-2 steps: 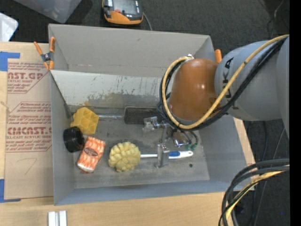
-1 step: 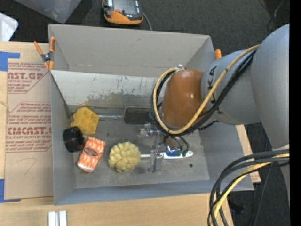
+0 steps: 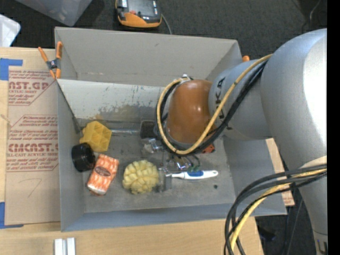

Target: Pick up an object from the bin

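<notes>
My gripper [image 3: 159,155] is low in the middle of the bin, mostly hidden under the arm's orange dome. Just to its lower left lies a knobbly yellow corn-like toy [image 3: 140,177], close against the gripper's metal parts. A white toothbrush with a blue grip [image 3: 195,175] lies on the floor right below the gripper, pointing right. Nothing shows as held.
An orange-and-white packet [image 3: 102,173] lies left of the corn toy. A black round cap [image 3: 83,157] and a yellow block with dimples [image 3: 96,135] sit near the left wall. The arm and its cables cover the bin's right side.
</notes>
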### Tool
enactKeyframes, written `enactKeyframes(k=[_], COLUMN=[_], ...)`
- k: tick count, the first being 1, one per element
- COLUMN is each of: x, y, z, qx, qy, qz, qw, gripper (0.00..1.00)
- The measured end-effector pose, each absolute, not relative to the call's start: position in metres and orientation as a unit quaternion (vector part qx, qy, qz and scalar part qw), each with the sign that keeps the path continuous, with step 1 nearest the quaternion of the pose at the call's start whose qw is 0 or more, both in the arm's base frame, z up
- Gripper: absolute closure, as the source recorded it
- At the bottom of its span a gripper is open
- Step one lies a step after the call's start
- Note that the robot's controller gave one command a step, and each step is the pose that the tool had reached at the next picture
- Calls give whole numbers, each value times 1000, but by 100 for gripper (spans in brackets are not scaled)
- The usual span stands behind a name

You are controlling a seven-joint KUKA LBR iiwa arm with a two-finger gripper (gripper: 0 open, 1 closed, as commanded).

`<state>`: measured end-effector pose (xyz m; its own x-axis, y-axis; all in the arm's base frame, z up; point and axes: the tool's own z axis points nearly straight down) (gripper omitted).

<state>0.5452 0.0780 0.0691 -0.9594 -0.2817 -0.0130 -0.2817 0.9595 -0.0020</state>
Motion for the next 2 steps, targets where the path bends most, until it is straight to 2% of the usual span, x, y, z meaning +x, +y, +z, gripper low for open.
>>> enactKeyframes(k=[1, 2], x=[524, 524], y=[40, 40], z=[70, 71], qx=[0, 0], qy=[1000, 1000], qz=[1, 1], qw=[0, 0], gripper=[100, 100])
